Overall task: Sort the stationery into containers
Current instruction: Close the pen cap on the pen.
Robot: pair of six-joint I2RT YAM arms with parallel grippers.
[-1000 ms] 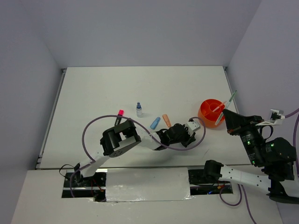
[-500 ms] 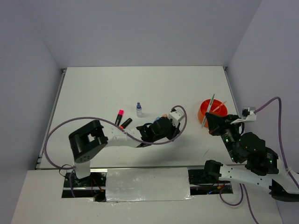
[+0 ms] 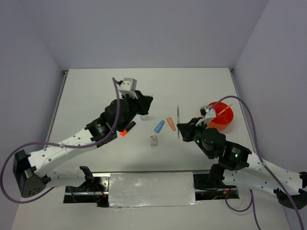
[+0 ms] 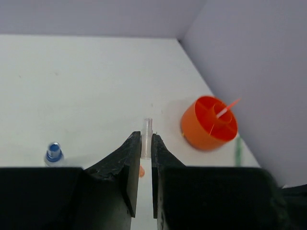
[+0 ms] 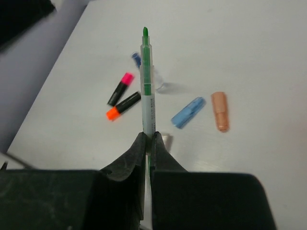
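My left gripper [image 4: 146, 136] is shut on a thin pale pen [image 4: 147, 128], held above the table at the back left [image 3: 144, 103]. The right gripper [image 5: 148, 136] is shut on a thin silver pen [image 5: 147, 86] with a green tip, upright over the table's middle [image 3: 178, 120]. The orange bowl [image 3: 225, 122] stands to its right, with an orange pen [image 4: 225, 109] leaning inside. On the table lie a blue marker [image 3: 159, 126], a peach marker [image 3: 171, 123], a white block [image 3: 153, 140], an orange-capped highlighter [image 5: 123, 105], a pink-capped highlighter [image 5: 120, 88] and a blue-capped bottle [image 4: 53, 153].
Purple-grey walls close the table at the back and both sides. A purple cable [image 3: 115, 96] arches over the left arm, and another [image 3: 240, 103] loops above the bowl. The left arm covers part of the highlighters in the top view.
The left arm swung from the table's middle up to the back left, uncovering the white block and markers. The right arm carried the silver pen left, away from the bowl.
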